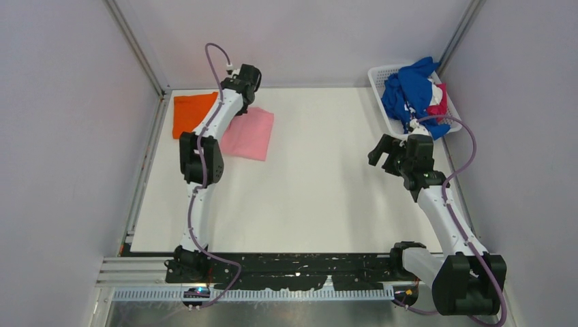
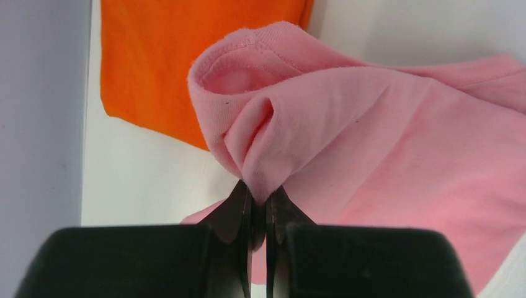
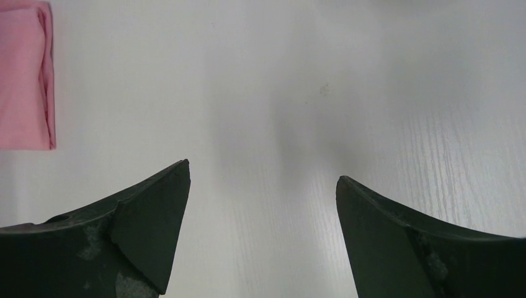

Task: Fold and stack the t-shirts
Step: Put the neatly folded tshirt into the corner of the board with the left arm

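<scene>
1. The left gripper [image 2: 259, 194] is clamped on a bunched fold of the pink t-shirt [image 2: 384, 143]. Its black jaws are pressed together with the cloth pinched between the tips.
2. Above the pinch, a stitched hem of the pink cloth curls up into an open loop. Whether it is the collar or a sleeve opening cannot be told.
3. The rest of the pink t-shirt lies on the white worktop [image 1: 327, 177] near the far left corner. It is folded into a rough rectangle, with only the gripped part raised.
4. The orange t-shirt [image 1: 191, 112] lies folded flat in the far left corner, close along the left edge and just beside the pink one. The left arm [image 1: 204, 136] crosses over where they meet, so contact cannot be judged.
5. The right gripper [image 3: 263, 180] hangs over bare worktop near the right edge. Its jaws are spread wide with nothing between them.
6. A white slatted basket [image 1: 379, 73] sits at the far right corner. The blue t-shirt [image 1: 407, 92] is heaped in it and spills over the near rim. The magenta t-shirt [image 1: 439, 101] and a patch of the white t-shirt [image 1: 432, 86] show beside it.
</scene>
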Tool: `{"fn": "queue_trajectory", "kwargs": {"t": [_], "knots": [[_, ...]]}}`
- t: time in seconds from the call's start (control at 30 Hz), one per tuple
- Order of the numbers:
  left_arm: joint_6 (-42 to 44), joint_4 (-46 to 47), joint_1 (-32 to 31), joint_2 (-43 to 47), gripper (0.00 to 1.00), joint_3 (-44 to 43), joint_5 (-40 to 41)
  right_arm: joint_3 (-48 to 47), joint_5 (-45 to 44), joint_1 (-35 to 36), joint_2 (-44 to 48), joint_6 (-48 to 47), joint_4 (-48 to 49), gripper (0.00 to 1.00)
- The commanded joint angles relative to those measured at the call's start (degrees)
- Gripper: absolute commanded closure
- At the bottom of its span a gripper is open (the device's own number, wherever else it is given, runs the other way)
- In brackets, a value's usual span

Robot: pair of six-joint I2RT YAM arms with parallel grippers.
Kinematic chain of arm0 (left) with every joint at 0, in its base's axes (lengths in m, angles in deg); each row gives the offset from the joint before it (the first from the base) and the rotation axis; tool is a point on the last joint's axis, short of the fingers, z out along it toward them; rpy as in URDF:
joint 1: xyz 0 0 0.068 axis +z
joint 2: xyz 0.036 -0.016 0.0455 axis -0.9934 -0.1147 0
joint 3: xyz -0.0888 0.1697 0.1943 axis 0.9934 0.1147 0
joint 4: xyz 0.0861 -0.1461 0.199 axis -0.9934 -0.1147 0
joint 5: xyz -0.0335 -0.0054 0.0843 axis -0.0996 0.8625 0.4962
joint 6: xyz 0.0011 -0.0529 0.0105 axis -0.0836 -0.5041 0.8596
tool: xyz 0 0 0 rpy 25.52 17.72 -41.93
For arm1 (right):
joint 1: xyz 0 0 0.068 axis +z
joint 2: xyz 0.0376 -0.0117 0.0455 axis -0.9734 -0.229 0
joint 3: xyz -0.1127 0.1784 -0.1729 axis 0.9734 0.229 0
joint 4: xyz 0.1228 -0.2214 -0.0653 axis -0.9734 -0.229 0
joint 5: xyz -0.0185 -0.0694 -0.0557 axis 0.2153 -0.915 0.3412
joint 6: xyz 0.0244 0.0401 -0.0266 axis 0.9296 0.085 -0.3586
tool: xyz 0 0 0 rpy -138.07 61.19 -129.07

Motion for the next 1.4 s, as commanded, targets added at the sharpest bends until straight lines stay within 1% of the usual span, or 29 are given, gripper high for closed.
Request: {"fn": "queue_trajectory", "kwargs": {"t": [0.0,0.07,0.23,0.5,0.7,0.8,0.87,1.23,1.37], "knots": [[5.0,4.0,2.3,-1.7,1.0,-7.1,1.3,-0.3,-2.6,-0.3,-0.1,-1.4,3.5,0.05],[5.3,5.2,3.6,-1.8,1.0,-8.8,-0.8,-0.4,-3.2,-0.3,-0.5,-1.5,3.5,0.05],[10.8,11.4,4.7,0.7,1.0,-7.4,5.6,-0.5,-4.2,-0.3,-1.5,-1.8,3.8,0.05],[16.9,17.7,7.4,1.1,1.0,-8.2,7.0,-0.7,-4.5,-0.3,-2.3,-2.1,3.7,0.05],[18.7,19.6,8.0,1.7,1.0,-10.0,6.6,-1.1,-4.4,-0.3,-3.1,-2.5,3.5,0.05],[18.8,20.8,8.1,3.0,1.0,-9.8,6.8,-1.4,-3.8,-0.3,-3.9,-2.5,3.3,0.05],[20.8,21.6,8.1,3.9,1.0,-9.9,7.4,-1.5,-3.4,-0.3,-4.0,-2.6,3.2,0.05],[25.0,23.4,8.1,7.7,1.0,-9.6,8.7,-1.9,-2.9,-0.3,-3.8,-2.6,2.0,0.05],[26.4,23.9,8.0,8.7,1.0,-9.5,7.0,-1.8,-2.4,-0.3,-3.6,-2.4,2.0,0.05]]}}
